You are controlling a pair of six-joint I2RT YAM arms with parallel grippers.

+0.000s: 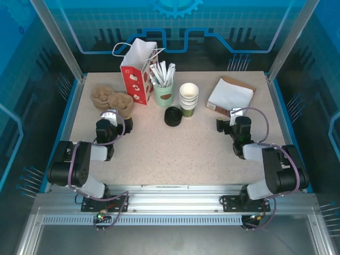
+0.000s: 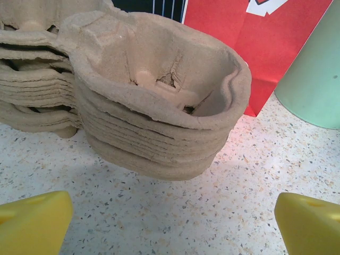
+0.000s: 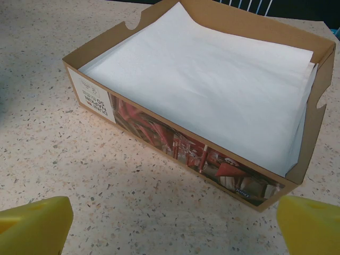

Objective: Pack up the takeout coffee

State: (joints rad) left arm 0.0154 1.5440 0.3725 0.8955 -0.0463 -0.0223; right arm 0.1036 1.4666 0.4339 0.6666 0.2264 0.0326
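Left gripper (image 1: 110, 113) stands wide and empty, facing the pulp carrier stack (image 1: 110, 99) by the table's (image 1: 175, 154) left edge. Right gripper (image 1: 234, 113), equally wide and empty, faces the napkin box (image 1: 230, 95) near the far right corner. The takeout coffee (image 1: 173, 116) stands between them, apart from both.

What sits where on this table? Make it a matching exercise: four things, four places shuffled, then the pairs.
Things:
1. red paper bag
2. pulp cup carriers
3. napkin box
4. black lid

Places:
A. right side of the table
B. middle, just left of the stacked cups
C. left side of the table
D. at the back, left of the cup of sticks

Pairs: 1-D, 2-C, 3-A, 4-B.
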